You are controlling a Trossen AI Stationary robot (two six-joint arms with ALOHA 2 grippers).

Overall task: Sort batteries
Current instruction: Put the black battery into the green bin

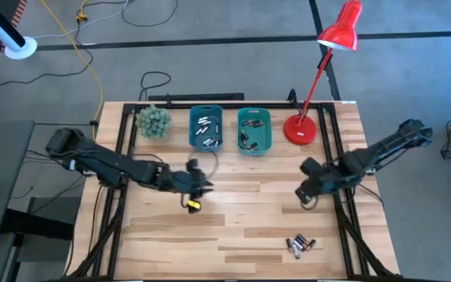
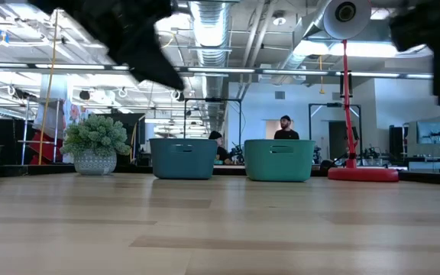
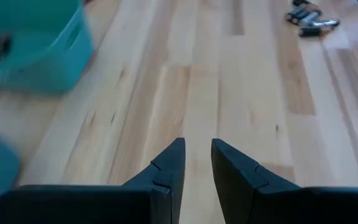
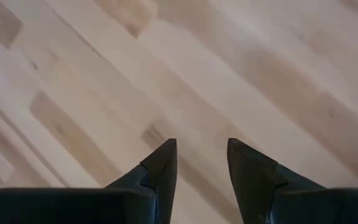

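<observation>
A small pile of batteries [image 1: 300,245] lies on the wooden table near its front edge, right of centre; the left wrist view shows the pile [image 3: 309,22] far ahead. More batteries lie inside the two teal bins [image 1: 207,128] [image 1: 254,130] at the back. My left gripper [image 1: 200,185] hovers over the table's middle, in front of the left bin, open with only bare wood between its fingers [image 3: 197,155]. My right gripper [image 1: 307,193] hangs over the right part of the table, above and behind the pile, open and holding nothing [image 4: 202,155].
A potted green plant [image 1: 153,121] stands left of the bins and a red desk lamp's base [image 1: 301,129] to their right. Black frame rails run along both table sides. In the low view, people stand in the room beyond the bins [image 2: 183,158].
</observation>
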